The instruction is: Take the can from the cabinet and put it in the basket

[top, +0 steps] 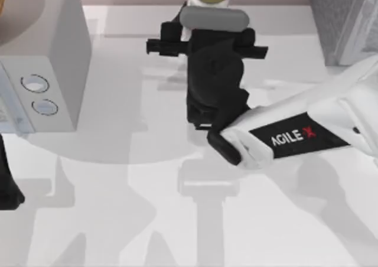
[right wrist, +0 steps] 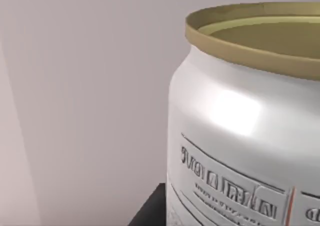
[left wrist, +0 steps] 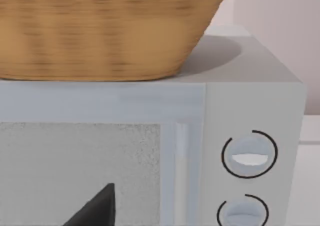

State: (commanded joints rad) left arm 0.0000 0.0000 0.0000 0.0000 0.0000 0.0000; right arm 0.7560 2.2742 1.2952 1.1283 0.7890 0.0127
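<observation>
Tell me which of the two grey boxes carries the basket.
The smooth light grey box with two round dials, at the table's left, carries the wicker basket on top. The dark speckled cabinet sits far right.

The top view looks down at a slant on the worktop (top: 118, 220). The left wrist view faces the front of the light grey box with two dials (left wrist: 250, 156) from close by, a box the top view shares at its left. The right wrist view sits very close to the can (right wrist: 240, 136), seen at the far edge from above.
</observation>
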